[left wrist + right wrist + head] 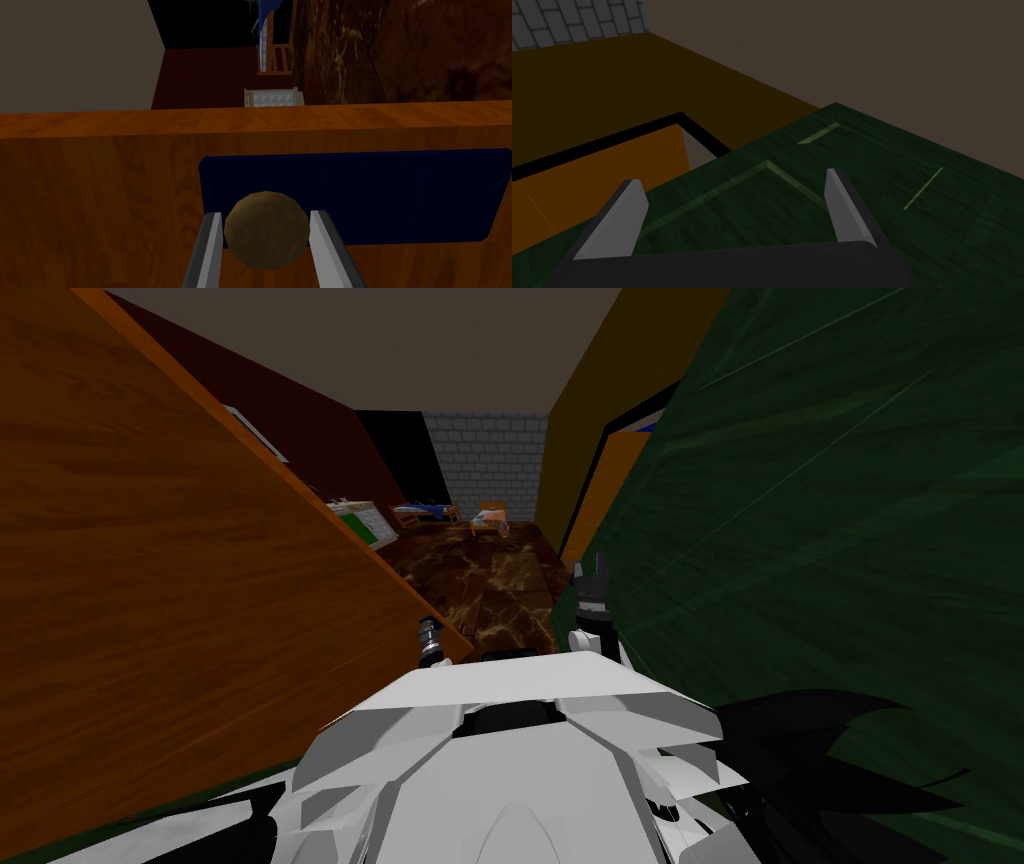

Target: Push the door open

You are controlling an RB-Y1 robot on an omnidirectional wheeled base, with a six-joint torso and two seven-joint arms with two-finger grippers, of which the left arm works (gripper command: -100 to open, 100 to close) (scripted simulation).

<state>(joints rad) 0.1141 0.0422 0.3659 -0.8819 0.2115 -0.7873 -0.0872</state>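
Our left gripper (265, 214) clamps the round knob (266, 231) on the wooden door (100, 210); an oblique push could slip it off. Our right gripper (734, 177), fingers wide, may scrape the green wall (912, 210).

Door (150, 588) cut off at left edge.

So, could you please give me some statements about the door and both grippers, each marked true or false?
1. The left gripper presses the sides of a round brown knob with its fingers. True.
2. The knob sits on a white plate. False: the plate is dark blue, on the wooden door.
3. The right gripper is shut. False: its fingers stand wide apart.
4. The right gripper is beside a dark green surface. True.
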